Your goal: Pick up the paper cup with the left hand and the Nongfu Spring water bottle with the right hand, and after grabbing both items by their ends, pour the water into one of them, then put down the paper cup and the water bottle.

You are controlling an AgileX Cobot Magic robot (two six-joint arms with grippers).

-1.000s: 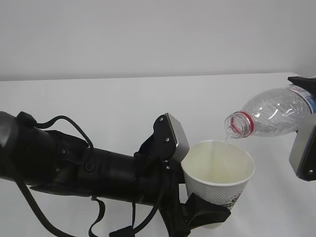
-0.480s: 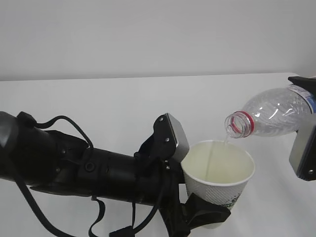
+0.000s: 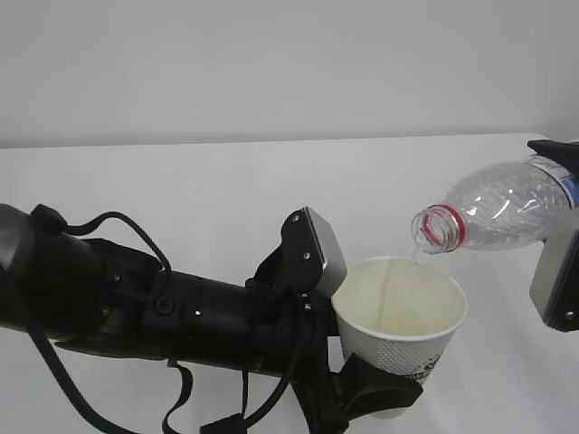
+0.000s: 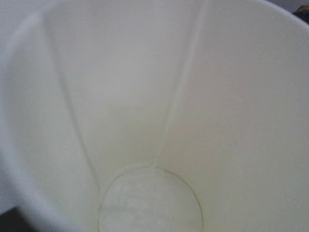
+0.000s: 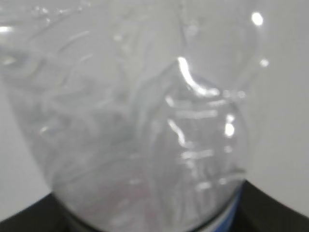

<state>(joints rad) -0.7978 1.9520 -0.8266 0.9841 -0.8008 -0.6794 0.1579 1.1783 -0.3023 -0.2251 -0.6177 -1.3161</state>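
Observation:
The white paper cup (image 3: 400,318) stands upright, low in the exterior view, with my left gripper (image 3: 384,398) shut on its lower part; a black finger (image 3: 373,391) wraps the base. In the left wrist view the cup's cream inside (image 4: 154,116) fills the frame and the jaws are hidden. The clear Nongfu Spring water bottle (image 3: 502,206) lies tilted, its red-ringed mouth just above the cup's right rim, and a thin stream of water (image 3: 387,287) falls into the cup. My right gripper (image 3: 561,212) is shut on the bottle's far end at the frame's right edge. The bottle (image 5: 145,121) fills the right wrist view.
The white table (image 3: 181,199) stretches back to a pale wall. My left arm (image 3: 136,307), bulky and black with looping cables, crosses the lower left of the exterior view. A grey plate (image 3: 324,249) on its wrist sits beside the cup's rim.
The stream of water is still a fine thread. Cup, bottle and both arms have kept their places.

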